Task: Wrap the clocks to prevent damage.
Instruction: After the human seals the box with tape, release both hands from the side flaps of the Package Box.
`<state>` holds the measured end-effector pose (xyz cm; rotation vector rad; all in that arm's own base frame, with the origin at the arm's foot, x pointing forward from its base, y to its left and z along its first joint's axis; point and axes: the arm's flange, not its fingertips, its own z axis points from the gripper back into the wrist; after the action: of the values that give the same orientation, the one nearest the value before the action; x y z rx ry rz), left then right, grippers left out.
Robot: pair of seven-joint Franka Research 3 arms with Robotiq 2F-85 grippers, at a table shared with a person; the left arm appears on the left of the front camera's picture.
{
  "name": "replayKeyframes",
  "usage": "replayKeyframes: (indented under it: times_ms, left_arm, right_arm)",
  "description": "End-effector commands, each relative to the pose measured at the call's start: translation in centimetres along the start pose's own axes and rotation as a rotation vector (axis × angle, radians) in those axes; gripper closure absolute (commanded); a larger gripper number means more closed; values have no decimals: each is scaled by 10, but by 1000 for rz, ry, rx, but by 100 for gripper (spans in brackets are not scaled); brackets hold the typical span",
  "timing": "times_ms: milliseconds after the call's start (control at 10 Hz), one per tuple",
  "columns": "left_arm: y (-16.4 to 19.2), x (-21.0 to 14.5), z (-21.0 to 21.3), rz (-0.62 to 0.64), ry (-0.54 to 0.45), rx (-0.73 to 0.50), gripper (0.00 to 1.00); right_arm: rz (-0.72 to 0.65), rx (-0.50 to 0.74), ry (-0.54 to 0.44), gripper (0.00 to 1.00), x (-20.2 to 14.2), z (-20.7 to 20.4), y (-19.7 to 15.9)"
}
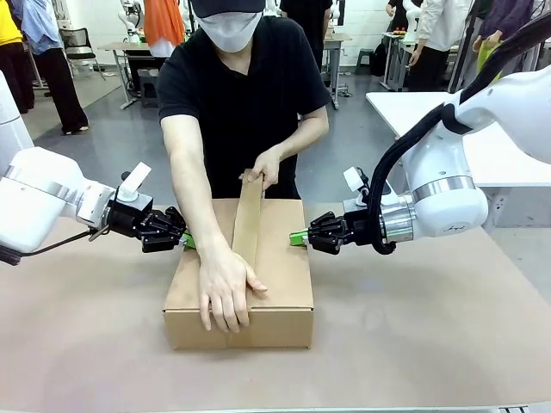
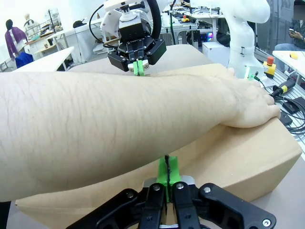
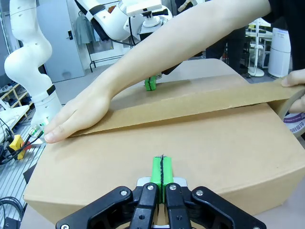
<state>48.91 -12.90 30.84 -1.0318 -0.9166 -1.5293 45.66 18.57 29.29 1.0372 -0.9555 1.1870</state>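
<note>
One cardboard box (image 1: 238,275) sits mid-table, a strip of brown tape (image 1: 247,219) running along its top seam. A person's hand (image 1: 225,288) flattens the tape at the near edge; the other hand (image 1: 263,169) holds it at the far end. Left gripper (image 1: 183,238) and right gripper (image 1: 298,237) are both clenched, green pads together, resting on the box's top near opposite edges.

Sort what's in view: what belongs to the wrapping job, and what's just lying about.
In the job:
- cardboard box
- brown tape strip along its top
- tape roll
- person's pressing hand
- left hand and right hand, both shut, tips on the box's top near opposite edges

Lying about:
- cables beside the table
- white background table
</note>
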Motion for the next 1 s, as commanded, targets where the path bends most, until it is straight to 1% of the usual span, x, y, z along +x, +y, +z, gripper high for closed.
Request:
replayKeyframes:
  times_ms: [0,900]
  left_arm:
    - [0,-1,-1,0,10,6,100]
    - [0,-1,-1,0,10,6,100]
  right_arm:
    - [-7,-3,6,99,-2,-2,0]
    - [-7,-3,6,99,-2,-2,0]
